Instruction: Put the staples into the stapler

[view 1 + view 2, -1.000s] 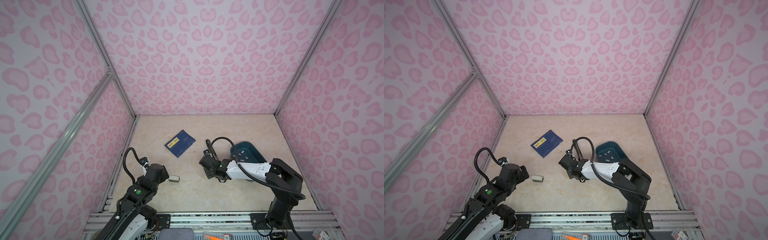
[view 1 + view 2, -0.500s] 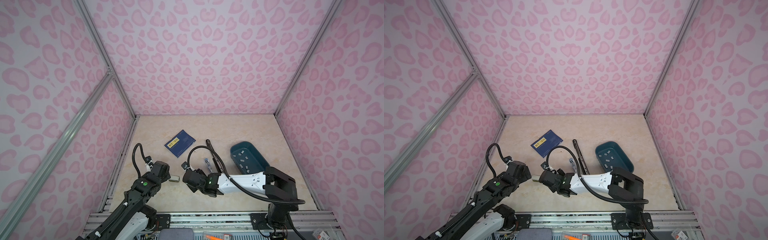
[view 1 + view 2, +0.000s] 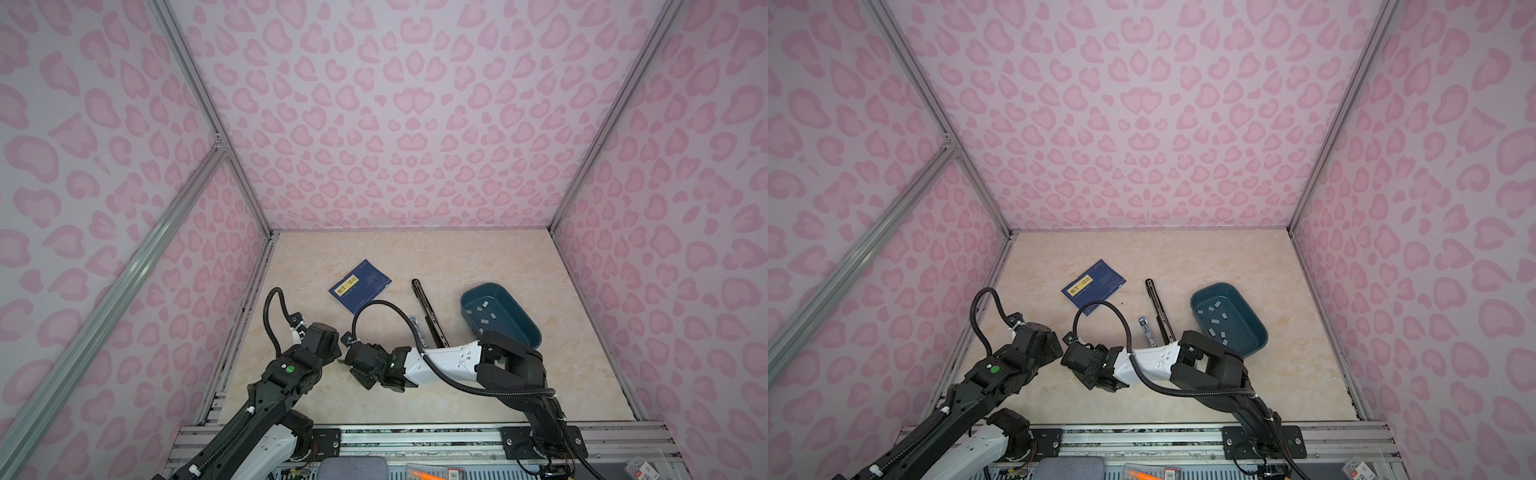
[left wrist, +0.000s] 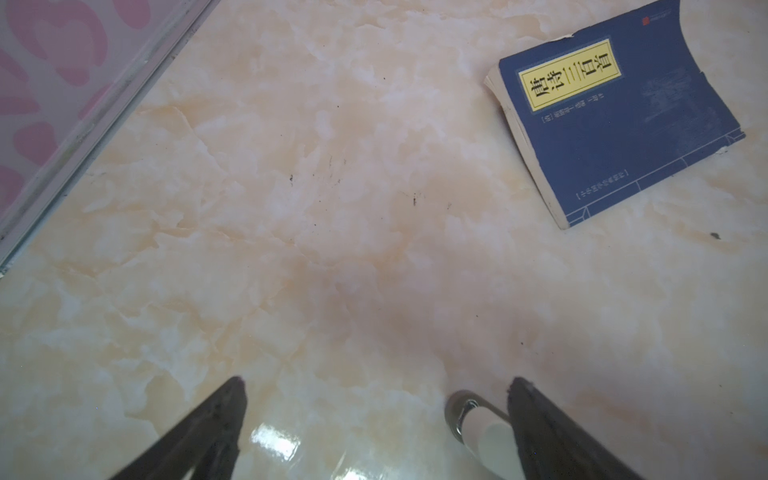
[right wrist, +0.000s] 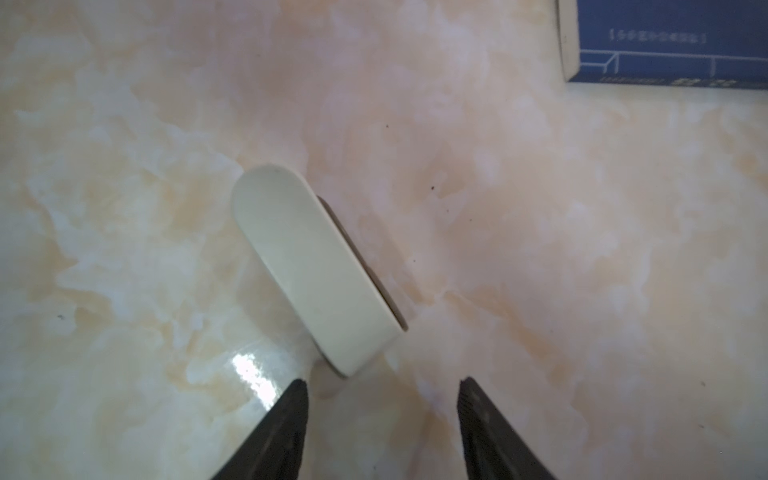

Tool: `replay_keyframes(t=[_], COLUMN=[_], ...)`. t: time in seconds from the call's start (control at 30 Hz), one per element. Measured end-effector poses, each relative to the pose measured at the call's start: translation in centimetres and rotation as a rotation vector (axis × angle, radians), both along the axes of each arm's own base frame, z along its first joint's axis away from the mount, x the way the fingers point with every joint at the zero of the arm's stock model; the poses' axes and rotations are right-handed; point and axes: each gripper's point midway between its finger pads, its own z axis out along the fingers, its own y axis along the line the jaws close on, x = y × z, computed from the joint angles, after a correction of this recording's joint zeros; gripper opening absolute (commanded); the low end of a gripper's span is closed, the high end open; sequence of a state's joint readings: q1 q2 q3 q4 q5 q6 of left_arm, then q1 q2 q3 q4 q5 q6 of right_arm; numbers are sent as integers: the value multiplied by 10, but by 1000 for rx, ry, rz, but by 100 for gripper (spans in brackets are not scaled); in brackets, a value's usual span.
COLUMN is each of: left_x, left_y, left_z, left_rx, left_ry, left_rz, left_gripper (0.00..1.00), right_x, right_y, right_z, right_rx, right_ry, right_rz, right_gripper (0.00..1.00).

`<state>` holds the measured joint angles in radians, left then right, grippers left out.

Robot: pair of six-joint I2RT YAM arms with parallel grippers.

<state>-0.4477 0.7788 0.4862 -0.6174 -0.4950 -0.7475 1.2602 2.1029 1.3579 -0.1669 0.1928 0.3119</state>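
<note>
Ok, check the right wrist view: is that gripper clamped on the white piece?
No: the right gripper stands open, and the white piece lies on the table just ahead of its fingertips, not between them.

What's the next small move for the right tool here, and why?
Probably ease the right tool forward until the cream piece sits between its fingers, ready for a grip. The jaws stand apart and the piece lies just ahead of them, off toward one finger, ungripped. The left tool is open too, holding nothing, and the staples lie in the teal tray.
</note>
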Motion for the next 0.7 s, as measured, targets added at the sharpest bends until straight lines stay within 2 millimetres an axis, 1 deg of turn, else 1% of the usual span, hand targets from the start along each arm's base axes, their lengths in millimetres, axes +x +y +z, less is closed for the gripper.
replay_keyframes(t=[0.07,0.13,0.3,0.4,0.57,0.7], left_x=[0,1,1,0,0,1], left_y=[0,-1,-1,-1,-4,-13], left_z=[0,1,3,3,2,1], left_rx=[-1,-3,-10,-12,-26,-60], left_ry=[2,-4,-18,-21,-15,-10], left_rz=[-1,-1,-1,-2,-14,-61], left_gripper=[100,100,100,99,98,99], right_x=[5,15,37,46,60,70], right_y=[4,6,7,11,28,40], right_z=[-1,-2,-2,-2,-1,1], right_rx=[15,34,72,84,118,146], right_ry=[4,9,11,12,19,34], right_rz=[-6,-29,-70,-81,-81,-79], right_gripper=[51,50,48,48,48,47])
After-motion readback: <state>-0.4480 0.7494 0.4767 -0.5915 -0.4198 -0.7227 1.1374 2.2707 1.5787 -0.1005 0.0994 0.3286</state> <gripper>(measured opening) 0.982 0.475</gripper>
